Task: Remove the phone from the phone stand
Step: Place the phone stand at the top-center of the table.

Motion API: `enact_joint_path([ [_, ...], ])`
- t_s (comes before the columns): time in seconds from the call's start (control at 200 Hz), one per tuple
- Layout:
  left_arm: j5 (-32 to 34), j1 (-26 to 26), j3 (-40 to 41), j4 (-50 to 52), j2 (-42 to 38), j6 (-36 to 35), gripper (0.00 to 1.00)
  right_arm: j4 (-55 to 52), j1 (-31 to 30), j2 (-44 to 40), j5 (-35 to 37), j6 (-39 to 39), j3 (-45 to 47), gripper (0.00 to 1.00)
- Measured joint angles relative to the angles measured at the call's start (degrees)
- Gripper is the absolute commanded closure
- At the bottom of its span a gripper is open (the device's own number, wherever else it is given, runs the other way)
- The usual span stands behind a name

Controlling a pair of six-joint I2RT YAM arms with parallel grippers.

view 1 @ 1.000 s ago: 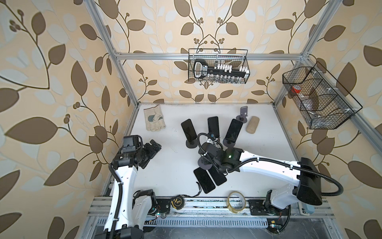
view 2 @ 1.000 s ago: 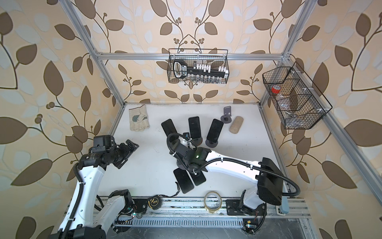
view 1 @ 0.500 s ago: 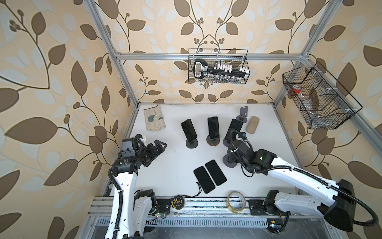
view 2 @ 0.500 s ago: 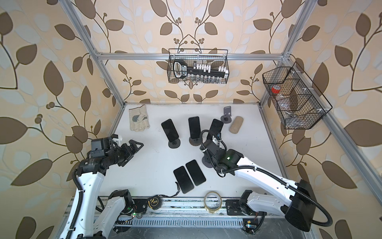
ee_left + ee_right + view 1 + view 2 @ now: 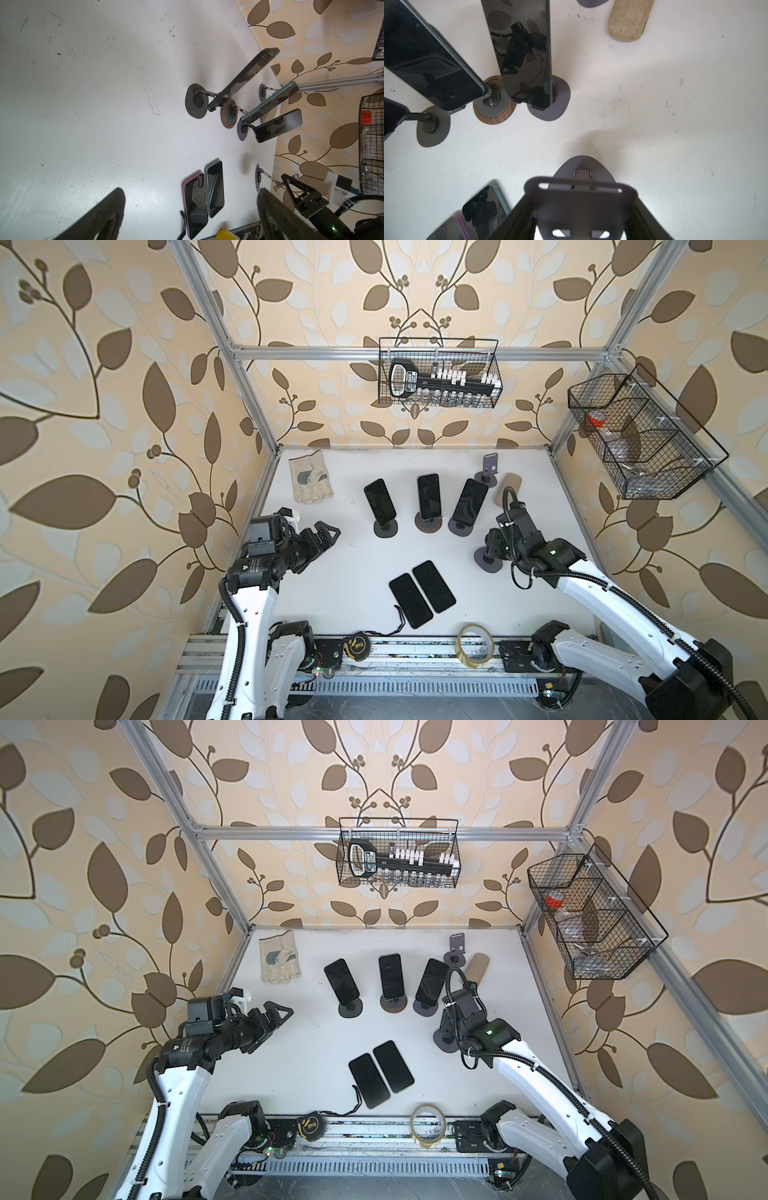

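In both top views the right gripper point(image 5: 493, 548) has carried the empty stand point(image 5: 487, 562) rightward, its jaws hidden under the wrist; the left gripper point(image 5: 327, 532) stays spread open. Left wrist view: three phones point(image 5: 243, 80) stay propped on their stands point(image 5: 196, 101). Right wrist view: blurred fingers point(image 5: 515, 226) clamp the empty stand's plate, partly cut off.

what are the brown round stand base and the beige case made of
The round stand base looks like wood, matte, with grain lines visible along its rim. The beige case seems a coarse woven fabric, linen-like and matte; the weave texture shows.
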State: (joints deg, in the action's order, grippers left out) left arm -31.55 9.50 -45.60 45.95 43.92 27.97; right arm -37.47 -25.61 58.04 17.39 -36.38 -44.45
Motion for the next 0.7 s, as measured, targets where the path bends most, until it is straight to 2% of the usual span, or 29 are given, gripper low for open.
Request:
enact_joint_path([
  [0.33,2.8,-1.3,0.0,0.0,1.4,0.0,0.01,5.3,11.1,2.6,-7.3,6.1,0.6,0.42],
  [0.705,4.1,-2.4,0.1,-0.3,1.6,0.1,0.01,11.9,14.0,4.3,-7.2,7.3,0.9,0.43],
])
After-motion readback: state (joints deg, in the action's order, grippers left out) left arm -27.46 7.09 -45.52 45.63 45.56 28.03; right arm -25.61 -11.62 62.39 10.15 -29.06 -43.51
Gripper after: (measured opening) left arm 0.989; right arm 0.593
